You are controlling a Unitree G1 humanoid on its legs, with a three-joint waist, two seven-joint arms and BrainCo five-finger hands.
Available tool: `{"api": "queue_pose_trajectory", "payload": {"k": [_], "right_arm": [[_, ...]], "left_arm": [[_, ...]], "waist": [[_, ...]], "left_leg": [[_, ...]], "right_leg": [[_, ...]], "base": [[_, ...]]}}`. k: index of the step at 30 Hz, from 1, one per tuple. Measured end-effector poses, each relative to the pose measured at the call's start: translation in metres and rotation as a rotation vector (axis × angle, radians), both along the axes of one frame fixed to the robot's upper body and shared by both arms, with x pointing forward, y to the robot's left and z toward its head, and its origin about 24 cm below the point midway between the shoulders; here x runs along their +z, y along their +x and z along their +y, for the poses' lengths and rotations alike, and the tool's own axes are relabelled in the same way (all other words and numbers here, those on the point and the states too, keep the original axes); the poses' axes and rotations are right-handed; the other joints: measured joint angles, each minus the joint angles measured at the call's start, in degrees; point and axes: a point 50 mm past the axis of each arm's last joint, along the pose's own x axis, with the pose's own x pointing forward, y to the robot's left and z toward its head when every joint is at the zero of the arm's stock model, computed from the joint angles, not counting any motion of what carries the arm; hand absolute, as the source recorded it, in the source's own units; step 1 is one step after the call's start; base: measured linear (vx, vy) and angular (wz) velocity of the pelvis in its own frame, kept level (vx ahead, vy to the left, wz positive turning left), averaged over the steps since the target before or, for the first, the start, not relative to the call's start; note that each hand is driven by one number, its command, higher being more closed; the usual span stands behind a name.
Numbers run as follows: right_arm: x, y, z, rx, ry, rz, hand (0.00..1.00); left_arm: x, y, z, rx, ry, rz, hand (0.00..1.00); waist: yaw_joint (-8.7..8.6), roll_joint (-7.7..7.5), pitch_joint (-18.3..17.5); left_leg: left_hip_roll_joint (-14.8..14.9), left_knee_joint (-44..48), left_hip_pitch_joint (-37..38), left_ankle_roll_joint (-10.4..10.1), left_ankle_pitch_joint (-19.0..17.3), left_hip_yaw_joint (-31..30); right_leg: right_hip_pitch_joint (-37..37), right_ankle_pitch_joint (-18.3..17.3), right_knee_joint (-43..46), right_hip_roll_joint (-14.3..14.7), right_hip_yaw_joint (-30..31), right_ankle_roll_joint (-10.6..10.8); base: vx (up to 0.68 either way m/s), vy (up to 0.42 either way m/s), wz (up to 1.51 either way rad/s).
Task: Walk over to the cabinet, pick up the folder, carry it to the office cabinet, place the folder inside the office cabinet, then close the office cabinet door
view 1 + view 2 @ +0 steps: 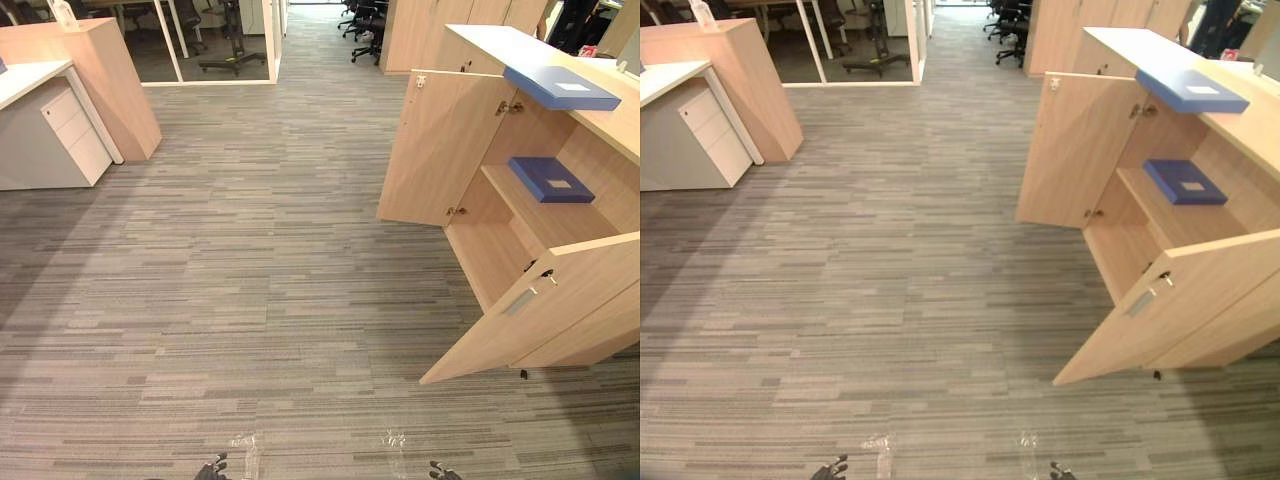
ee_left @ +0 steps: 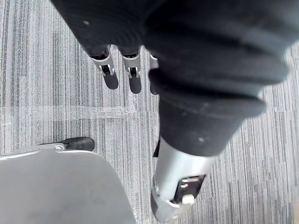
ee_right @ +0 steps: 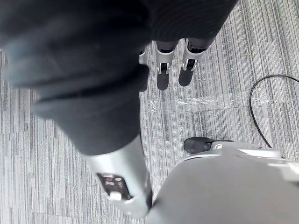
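Observation:
A blue folder [image 1: 560, 87] lies on top of the light wood office cabinet [image 1: 600, 110] at the right. A second blue folder [image 1: 550, 178] rests on the shelf inside that cabinet. Both cabinet doors stand open: the far door [image 1: 440, 150] and the near door [image 1: 545, 305] swing out over the carpet. My left hand [image 2: 121, 74] hangs by my side over the carpet with straight fingers and holds nothing. My right hand [image 3: 173, 65] hangs the same way, empty, with relaxed fingers. Their fingertips just show at the bottom edge of the eye views, left hand [image 1: 212, 468] and right hand [image 1: 442, 471].
A white desk with a drawer unit [image 1: 60, 130] and a wooden partition [image 1: 110, 80] stand at the far left. Office chairs [image 1: 365, 30] sit down the aisle. Grey striped carpet [image 1: 250, 280] spreads between me and the cabinet. Strips of clear tape [image 1: 245, 445] lie on the floor near me.

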Motion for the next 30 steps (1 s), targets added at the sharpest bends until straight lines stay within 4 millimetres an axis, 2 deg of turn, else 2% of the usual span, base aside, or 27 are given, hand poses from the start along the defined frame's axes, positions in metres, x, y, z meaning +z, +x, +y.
{"api": "queue_pose_trajectory", "payload": {"k": [7,9,11,12,13,14,15,16,17,18,21,22,23,24,25,26,27,28,29,30], "right_arm": [[0.000,0.001,0.000,0.000,0.000,-0.004,0.00],[0.000,0.002,0.000,0.000,0.000,-0.006,0.00],[0.000,0.005,0.003,0.001,0.006,-0.014,0.00],[0.001,0.009,0.003,0.003,0.007,-0.026,0.00],[0.002,0.011,0.003,0.003,0.007,-0.035,0.00],[0.002,0.015,0.004,0.005,0.008,-0.048,0.00],[0.003,0.016,0.004,0.007,0.008,-0.055,0.00],[0.004,0.020,0.002,0.009,0.003,-0.071,0.00],[0.005,0.021,0.002,0.009,0.003,-0.074,0.00],[0.005,0.022,0.002,0.009,0.003,-0.078,0.00],[0.005,0.023,0.001,0.010,-0.001,-0.080,0.00],[0.006,0.024,0.000,0.011,-0.003,-0.082,0.00],[0.006,0.026,-0.001,0.011,-0.007,-0.085,0.00],[0.006,0.026,-0.002,0.012,-0.008,-0.085,0.00],[0.007,0.024,-0.005,0.005,-0.014,-0.082,0.00],[0.006,0.021,-0.007,-0.027,-0.015,-0.078,0.00],[0.006,0.019,-0.006,-0.031,-0.010,-0.075,0.00],[0.003,0.013,-0.003,-0.064,0.005,-0.058,0.00],[0.002,0.013,0.002,-0.089,0.023,-0.059,0.00],[0.003,0.014,0.002,-0.100,0.029,-0.065,0.00]], "left_arm": [[0.001,0.002,0.000,-0.036,0.064,-0.004,0.00],[0.001,0.001,0.002,0.022,0.071,-0.015,0.00],[0.003,0.004,0.005,0.061,0.086,-0.033,0.00],[0.006,0.011,0.007,0.094,0.088,-0.065,0.00],[0.007,0.014,0.008,0.106,0.085,-0.080,0.00],[0.009,0.019,0.010,0.129,0.083,-0.105,0.00],[0.011,0.024,0.011,0.150,0.078,-0.131,0.00],[0.013,0.027,0.011,0.180,0.072,-0.155,0.00],[0.014,0.026,0.012,0.186,0.073,-0.157,0.00],[0.014,0.027,0.012,0.191,0.073,-0.161,0.00],[0.014,0.028,0.012,0.202,0.066,-0.167,0.00],[0.014,0.027,0.011,0.209,0.061,-0.165,0.00],[0.013,0.026,0.010,0.227,0.053,-0.164,0.00],[0.013,0.025,0.009,0.234,0.050,-0.163,0.00],[0.012,0.022,0.007,0.261,0.038,-0.159,0.00],[0.010,0.019,0.006,0.278,0.031,-0.148,0.00],[0.010,0.018,0.007,0.279,0.034,-0.146,0.00],[0.011,0.014,0.012,0.287,0.046,-0.144,0.00],[0.011,0.013,0.015,0.289,0.053,-0.141,0.00],[0.011,0.014,0.015,0.288,0.053,-0.142,0.00]], "waist": [[0.03,-0.27,0.5],[0.06,-0.70,1.1],[0.17,-1.17,1.9],[0.17,-1.15,3.4],[0.17,-1.12,4.3],[0.29,-1.23,5.8],[0.57,-1.17,6.3],[1.14,-0.90,7.2],[1.21,-1.02,7.5],[1.23,-1.18,7.7],[1.47,-1.23,7.8],[1.52,-1.14,7.9],[1.52,-0.79,7.9],[1.54,-0.65,7.8],[1.61,0.09,7.4],[1.60,0.74,7.1],[1.70,0.59,6.9],[2.33,-1.33,5.7],[2.48,-2.31,4.5],[2.56,-2.43,4.3]], "left_leg": [[0.0,0.0,0.0,0.0,0.0,-0.1],[0.1,0.6,-0.1,-0.3,-0.2,0.0],[0.6,6.1,-2.4,-1.3,-3.0,0.0],[2.0,14.8,-6.2,-1.9,-6.8,0.5],[2.7,18.8,-7.6,-2.1,-8.0,0.9],[4.3,28.6,-11.8,-2.3,-9.1,1.7],[5.2,34.5,-14.4,-2.3,-8.9,2.4],[8.2,45.4,-20.0,-0.7,-9.6,4.8],[9.1,47.5,-21.4,-0.3,-10.2,5.5],[10.2,47.5,-23.6,-0.4,-10.7,6.4],[9.4,34.0,-25.4,-1.8,-9.8,6.7],[8.6,26.3,-25.2,-1.7,-7.5,6.2],[8.2,16.4,-25.1,-2.5,-3.6,5.9],[8.2,14.3,-25.0,-2.7,-2.8,5.7],[8.7,9.0,-24.9,-3.6,-0.8,5.4],[9.2,8.5,-24.8,-4.0,2.5,5.6],[8.3,9.4,-24.6,-3.2,4.9,5.9],[6.1,11.3,-24.4,-1.8,6.3,8.2],[4.2,12.0,-23.8,-1.2,6.0,9.9],[3.3,12.0,-23.0,-0.4,5.5,10.5]], "right_leg": [[0.0,0.0,0.0,0.0,-0.1,0.0],[0.5,0.0,0.0,0.1,-0.1,0.0],[0.9,-0.1,0.1,0.2,-0.3,0.0],[0.9,-0.8,0.5,0.9,-0.8,-0.8],[1.2,-1.5,0.6,1.3,-1.1,-1.8],[1.6,-2.5,1.5,1.9,-1.5,-3.1],[1.5,-2.9,2.3,2.0,-1.5,-3.5],[1.5,-4.6,5.1,2.2,-1.3,-4.0],[1.5,-5.2,5.9,2.0,-1.3,-4.1],[1.6,-6.1,7.1,1.1,-1.1,-3.9],[1.5,-7.4,7.6,-2.2,-0.4,-2.7],[1.5,-8.0,7.5,-3.7,0.5,-1.9],[1.7,-8.8,7.3,-5.3,1.4,-0.7],[1.7,-9.0,7.3,-5.6,1.5,-0.4],[1.8,-10.1,7.3,-6.3,2.0,1.3],[2.6,-11.6,7.5,-7.3,2.3,2.9],[3.3,-12.6,7.8,-8.7,2.3,3.5],[3.8,-13.8,8.5,-12.0,2.4,4.1],[3.1,-13.7,11.7,-14.4,2.4,4.4],[2.0,-13.5,14.3,-15.4,2.5,4.5]], "base": [[0.00,0.000,0.00],[0.00,0.000,0.00],[-0.03,-0.010,0.04],[-0.08,-0.029,0.12],[-0.14,-0.052,0.18],[-0.11,-0.048,0.10],[-0.06,-0.053,-0.01],[0.04,-0.036,-0.05],[0.08,-0.028,-0.04],[0.09,0.027,-0.01],[0.10,0.100,-0.09],[0.33,0.341,-0.25],[0.27,0.277,-0.23],[0.30,0.319,-0.23],[0.24,0.290,-0.17],[0.40,0.455,-0.17],[0.45,0.482,-0.28],[0.53,0.444,-0.38],[0.47,0.345,-0.44],[0.48,0.322,-0.41]]}}
